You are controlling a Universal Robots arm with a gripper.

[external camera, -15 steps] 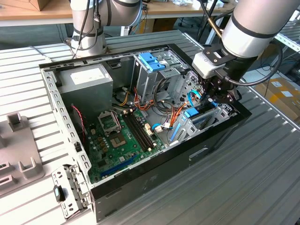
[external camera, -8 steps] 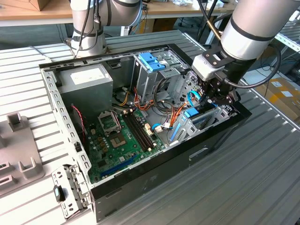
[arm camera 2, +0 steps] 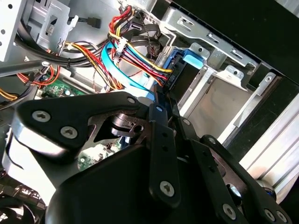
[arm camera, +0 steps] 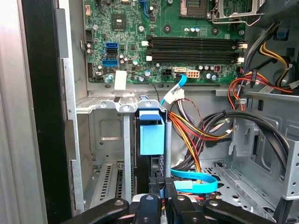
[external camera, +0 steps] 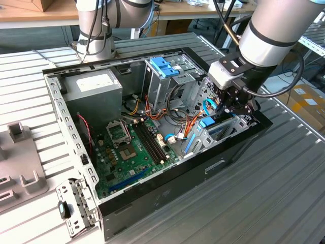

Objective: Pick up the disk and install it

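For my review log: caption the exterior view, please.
Arm's tool lowered into open computer case, at the blue-framed disk standing in its bay beside the motherboard.

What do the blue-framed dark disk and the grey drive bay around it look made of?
Blue-framed dark disk: carrier looks like moulded plastic, matte, uniformly bright blue, with soft edges; the drive body is too hidden to judge. Grey drive bay: probably stamped sheet metal, bare dull-silver finish, folded tabs and punched slots.

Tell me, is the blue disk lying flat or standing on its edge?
Standing on edge. The disk sits upright in the metal bay, its blue tab up, with the gripper right at it.
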